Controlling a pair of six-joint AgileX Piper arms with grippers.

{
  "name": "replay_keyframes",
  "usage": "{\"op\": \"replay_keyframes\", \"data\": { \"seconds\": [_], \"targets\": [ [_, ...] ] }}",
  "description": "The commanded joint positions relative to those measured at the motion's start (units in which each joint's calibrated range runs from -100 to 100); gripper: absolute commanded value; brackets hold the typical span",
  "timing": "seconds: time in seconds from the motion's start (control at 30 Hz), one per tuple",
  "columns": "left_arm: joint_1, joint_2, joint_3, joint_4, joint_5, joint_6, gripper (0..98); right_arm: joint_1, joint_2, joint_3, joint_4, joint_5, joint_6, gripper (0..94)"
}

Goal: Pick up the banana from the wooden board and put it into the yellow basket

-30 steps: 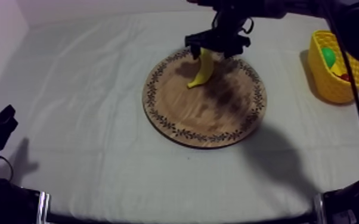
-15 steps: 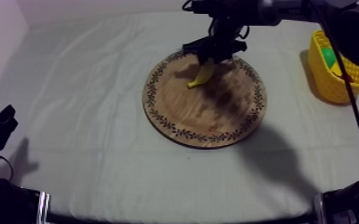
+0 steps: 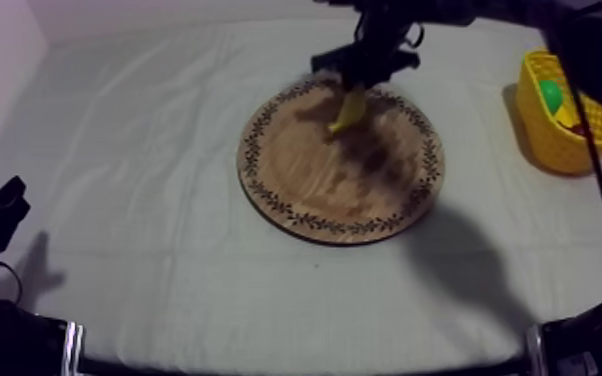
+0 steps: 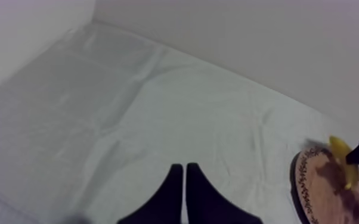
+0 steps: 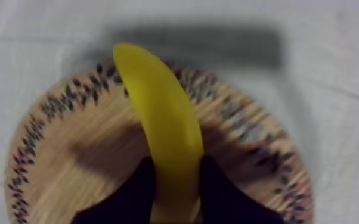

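The yellow banana [image 3: 349, 110] hangs in my right gripper [image 3: 361, 84] over the far part of the round wooden board [image 3: 315, 190]. In the right wrist view both black fingers [image 5: 133, 193] press on the sides of the banana [image 5: 158, 107], which casts a shadow on the board [image 5: 56, 155] below it. From the left wrist view, the banana [image 4: 343, 158] rises at a tilt from the board's rim [image 4: 304, 179]. The yellow basket [image 3: 550, 135] stands at the far right. My left gripper [image 4: 185, 170] is shut on nothing, resting low at the left [image 3: 0, 205].
Inside the basket lie a green fruit [image 3: 550, 95] and a small red fruit [image 3: 578, 128]. Bare grey-white cloth [image 3: 145, 180] spreads between the board and the left arm, and a strip of it separates the board from the basket.
My right gripper came down over the banana, closed on it, and has risen a little with the banana. The left arm has stayed still.
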Motion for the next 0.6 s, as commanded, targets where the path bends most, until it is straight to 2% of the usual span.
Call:
{"op": "replay_keyframes", "data": {
  "seconds": [0.0, 0.3, 0.57],
  "targets": [
    [0.01, 0.03, 0.04, 0.02, -0.01, 0.0, 0.1, 1.01, -5.21, 0.21, -0.68, 1.44, 1.04, 15.3],
    [0.01, 0.03, 0.04, 0.02, -0.01, 0.0, 0.1, 6.87, -25.19, 11.62, -0.15, 4.06, 4.7, 16.5],
    [0.01, 0.03, 0.04, 0.02, -0.01, 0.0, 0.1, 14.66, -41.53, 26.28, -1.89, 4.68, 10.25, 15.8]
  ]
}}
